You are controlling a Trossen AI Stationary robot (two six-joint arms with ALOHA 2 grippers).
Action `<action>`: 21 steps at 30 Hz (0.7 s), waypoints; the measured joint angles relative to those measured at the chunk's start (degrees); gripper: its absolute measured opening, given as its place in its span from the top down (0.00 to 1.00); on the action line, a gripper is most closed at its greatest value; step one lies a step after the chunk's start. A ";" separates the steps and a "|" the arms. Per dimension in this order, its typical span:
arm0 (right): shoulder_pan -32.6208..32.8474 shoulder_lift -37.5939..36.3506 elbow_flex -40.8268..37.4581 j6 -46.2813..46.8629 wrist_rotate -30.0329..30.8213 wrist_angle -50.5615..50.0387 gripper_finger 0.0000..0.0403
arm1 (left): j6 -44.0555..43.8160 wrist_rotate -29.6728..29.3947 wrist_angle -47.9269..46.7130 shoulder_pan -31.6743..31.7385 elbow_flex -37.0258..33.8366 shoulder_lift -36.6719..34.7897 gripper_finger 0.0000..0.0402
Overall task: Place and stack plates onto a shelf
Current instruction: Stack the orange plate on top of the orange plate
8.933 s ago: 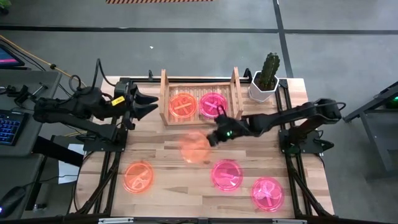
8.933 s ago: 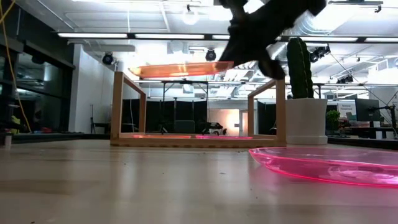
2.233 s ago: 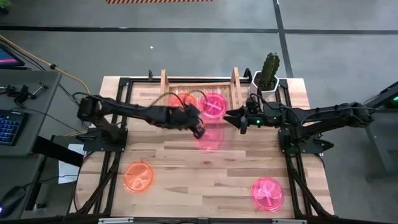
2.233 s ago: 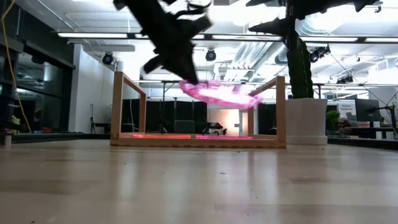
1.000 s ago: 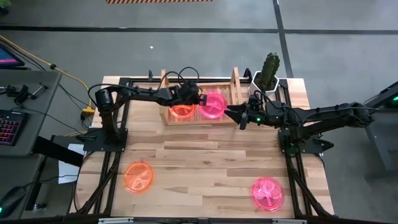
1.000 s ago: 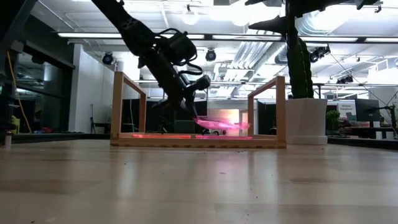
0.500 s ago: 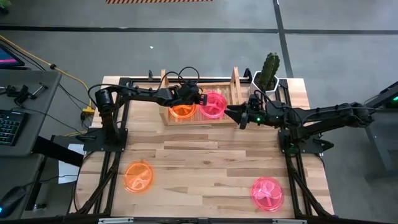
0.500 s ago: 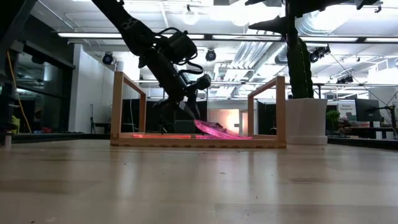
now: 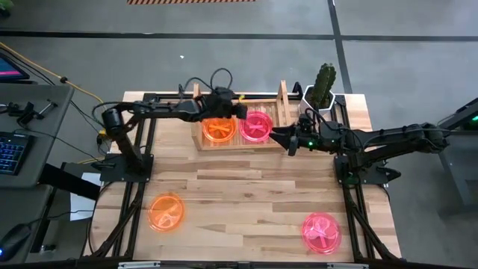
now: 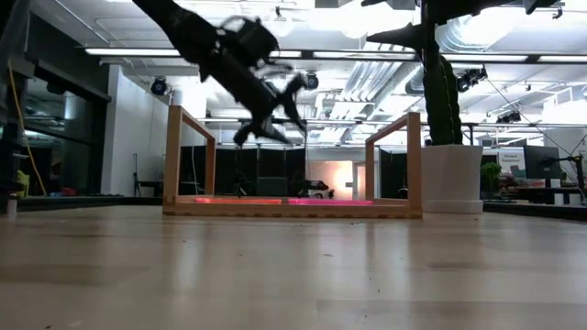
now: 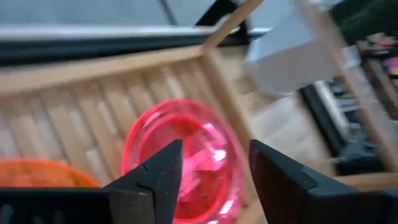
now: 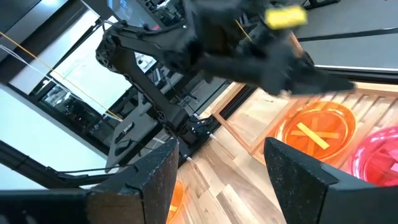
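The light-wood shelf [image 9: 239,119] stands at the table's far middle. On its slatted base rest orange plates [image 9: 219,129] on the left and pink plates [image 9: 255,125] on the right, which show in the left wrist view as a pink plate [image 11: 180,158] beside an orange plate [image 11: 43,175]. My left gripper [image 9: 237,110] hangs open above the shelf [image 10: 293,206], clear of the plates, fingers apart [image 11: 214,168]. My right gripper [image 9: 278,134] waits open over the shelf's right end. One orange plate [image 9: 166,211] and one pink plate [image 9: 321,230] lie flat on the table.
A white pot with a cactus [image 9: 321,93] stands right of the shelf at the far edge. The shelf's two upright side boards [image 10: 188,156] [image 10: 396,160] rise beside the plates. Bare wood lies between the shelf and the two loose plates.
My left gripper has opened and let go of the pink plate, which has tipped down and settled flat on the pink plates in the shelf. The gripper has then risen above the shelf.
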 joint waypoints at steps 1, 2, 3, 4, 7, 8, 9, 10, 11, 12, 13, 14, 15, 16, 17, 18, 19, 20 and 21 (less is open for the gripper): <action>0.00 0.00 0.00 -0.04 0.00 0.00 0.45 | 0.95 0.80 0.04 0.11 0.00 -1.42 0.56; 0.00 0.00 0.00 -0.06 0.00 0.00 0.45 | 1.81 1.29 0.06 -0.02 0.00 -3.03 0.56; 0.00 0.00 0.00 -0.06 0.00 0.00 0.45 | 2.51 1.69 -0.28 -0.36 0.00 -4.78 0.56; 0.00 0.00 0.00 -0.06 0.02 0.00 0.45 | 3.23 1.81 -0.48 -0.96 0.00 -6.49 0.56; 0.00 0.00 0.00 -0.48 0.00 0.00 0.45 | 5.87 0.65 -0.32 -4.19 0.00 -11.77 0.56; 0.00 0.00 0.00 -0.52 -0.02 0.00 0.45 | 7.35 0.31 -0.37 -5.62 0.00 -13.50 0.56; 0.00 0.00 0.00 -0.60 -0.03 0.00 0.45 | 9.02 -0.28 -0.31 -7.43 0.00 -15.20 0.57; 0.00 0.00 0.00 -0.70 -0.04 0.00 0.45 | 10.90 -0.68 -0.10 -9.46 0.00 -16.80 0.57; 0.00 0.00 0.00 -0.74 -0.04 0.00 0.45 | 13.13 -0.86 -0.18 -11.53 0.00 -18.30 0.56; 0.00 0.00 0.00 -0.90 -0.06 0.00 0.45 | 15.31 -1.34 -0.16 -13.87 0.00 -19.62 0.56; 0.00 0.00 0.00 -0.93 -0.07 0.00 0.45 | 17.10 -2.02 -0.14 -16.26 0.00 -20.81 0.56; 0.00 0.00 0.00 -0.95 -0.09 0.00 0.45 | 18.70 -2.95 -0.19 -18.57 0.00 -21.83 0.56; 0.00 0.00 0.00 -0.95 -0.11 0.00 0.45 | 20.00 -4.26 -0.13 -20.95 0.03 -22.56 0.57; 0.00 0.00 0.00 -0.95 -0.12 0.00 0.45 | 20.98 -5.73 -0.14 -23.13 0.04 -23.20 0.57; 0.00 0.00 0.00 -0.99 -0.14 0.00 0.45 | 22.01 -7.50 -0.34 -25.21 0.04 -23.64 0.57; 0.00 0.00 0.00 -1.02 -0.19 0.00 0.45 | 22.94 -9.39 -0.21 -27.20 0.04 -23.90 0.57; 0.00 0.00 0.00 -1.02 -0.35 0.00 0.45 | 23.68 -11.38 0.05 -28.97 0.04 -23.96 0.57; 0.00 0.00 0.00 -1.04 -0.67 0.00 0.45 | 24.32 -13.48 0.01 -30.50 0.04 -23.99 0.57; 0.00 0.00 0.00 -1.08 -1.09 0.02 0.45 | 24.67 -15.41 -0.12 -31.83 0.04 -23.96 0.57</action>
